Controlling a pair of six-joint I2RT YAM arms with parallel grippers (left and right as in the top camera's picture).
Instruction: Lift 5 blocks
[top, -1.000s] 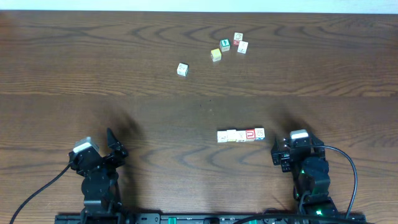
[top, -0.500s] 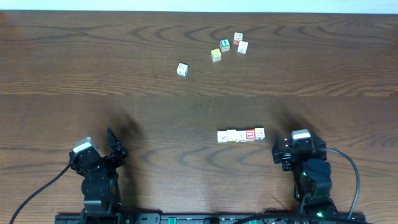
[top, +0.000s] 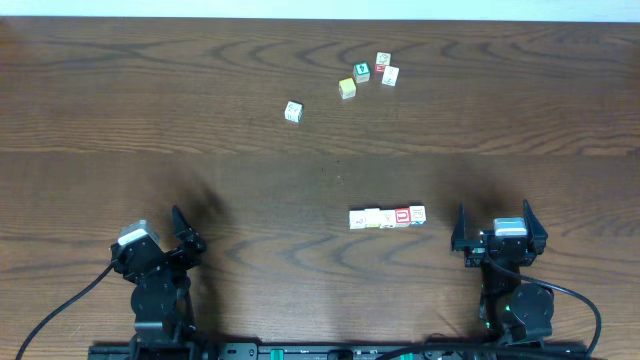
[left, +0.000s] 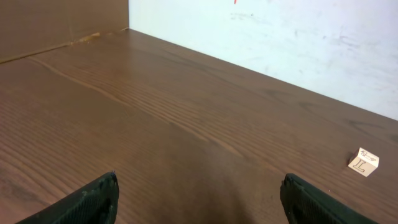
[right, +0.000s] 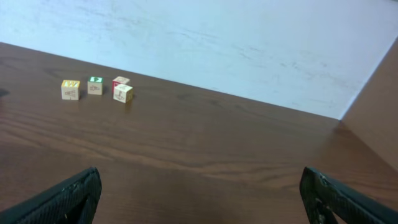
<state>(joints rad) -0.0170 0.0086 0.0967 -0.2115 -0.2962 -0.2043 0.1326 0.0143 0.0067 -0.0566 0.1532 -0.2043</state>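
Showing five pale-wood lettered blocks (top: 388, 217), one red-faced, touching in a row on the counter (top: 200, 150) near the right claw (top: 494, 218), on its left; it and the left claw (left: 199, 196) gape, empty.

My pincer (left: 200, 186) gapes wide, its two dark fingers (left: 93, 199) at the lower corners, over the brown tabletop (left: 155, 124). Far right, a pale cube (left: 364, 162) sits near the white wall (left: 280, 37).

Block row (top: 387, 217) open all sides; four far cubes (top: 361, 72) close together, one apart.
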